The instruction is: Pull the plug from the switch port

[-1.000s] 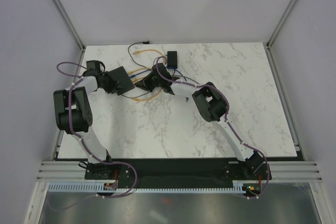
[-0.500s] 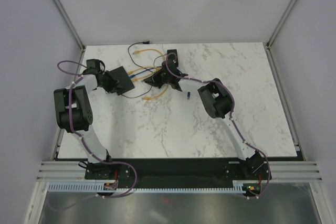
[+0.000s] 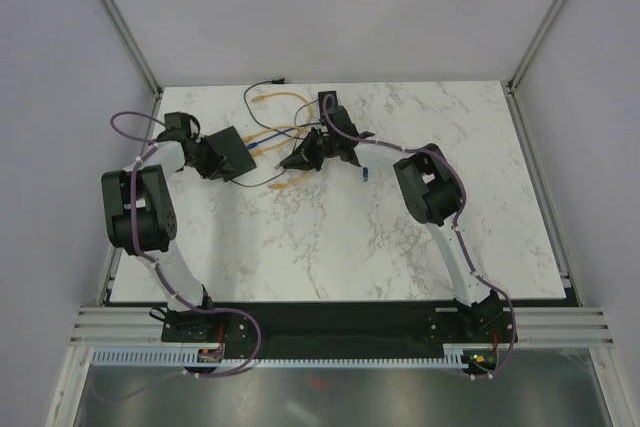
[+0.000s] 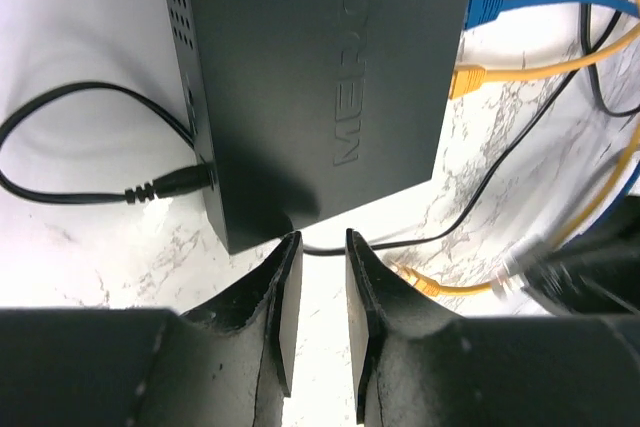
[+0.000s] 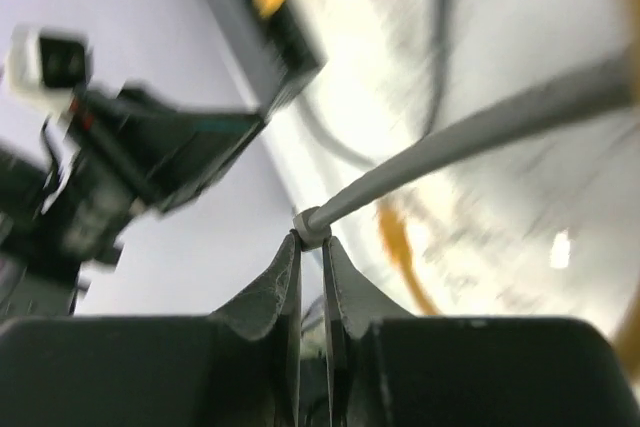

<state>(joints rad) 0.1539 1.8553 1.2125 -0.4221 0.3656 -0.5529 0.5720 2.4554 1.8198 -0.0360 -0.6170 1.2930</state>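
Note:
The flat black switch (image 3: 232, 152) (image 4: 320, 77) lies at the left of the table. Its port edge (image 4: 466, 47) faces right, with a blue plug (image 4: 482, 7) and a yellow plug (image 4: 467, 80) seated in it. My right gripper (image 3: 303, 160) (image 5: 311, 237) is shut on a grey plug (image 5: 312, 224), held clear of the switch; its grey cable (image 5: 470, 132) runs off up and to the right. That plug (image 4: 510, 269) also shows low at the right of the left wrist view. My left gripper (image 3: 206, 157) (image 4: 322, 239) stands open at the switch's near corner, with nothing between its fingers.
A thin black power cord (image 4: 90, 187) enters the switch's left side. Loose yellow cables (image 3: 275, 132) and a black cord (image 4: 480, 192) lie between the switch and the small black adapter block (image 3: 328, 107). A loose blue plug (image 3: 366, 173) lies by the right arm.
My right gripper has drawn to the right, away from the switch, with the grey plug in it, and the arm has swung right. The left gripper has stayed at the switch.

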